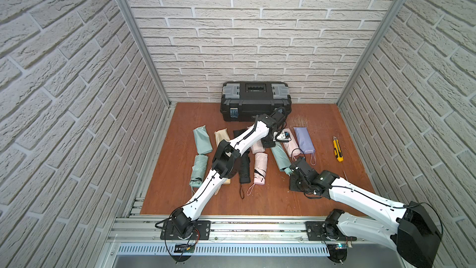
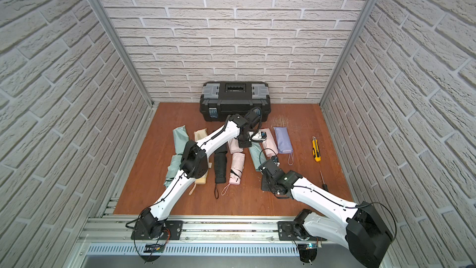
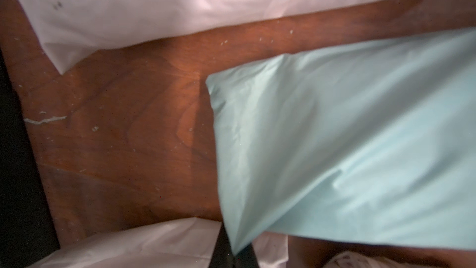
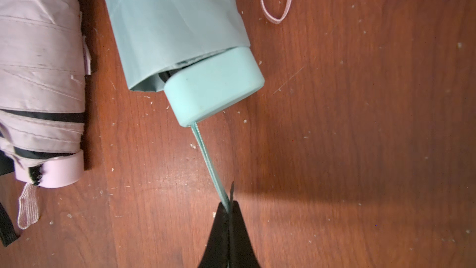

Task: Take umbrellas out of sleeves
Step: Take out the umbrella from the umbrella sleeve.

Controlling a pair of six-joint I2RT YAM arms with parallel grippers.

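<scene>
My right gripper was clamped shut on the wrist loop of the mint umbrella. My left gripper was pinched shut on a corner at the closed end of its mint sleeve. I judged that this was the reason for the double hold: with one end anchored and the other drawn, fabric and umbrella would part instead of sliding together along the bench. The loop ran taut and straight from the handle to my gripper, so the pull lay along the umbrella's length. The umbrella lay flat near the middle of the bench, just beside a bare pink umbrella, with only its handle clear of the sleeve's mouth. Its long axis ran slantwise, handle end toward my right arm and the near edge, closed end toward the toolbox.
</scene>
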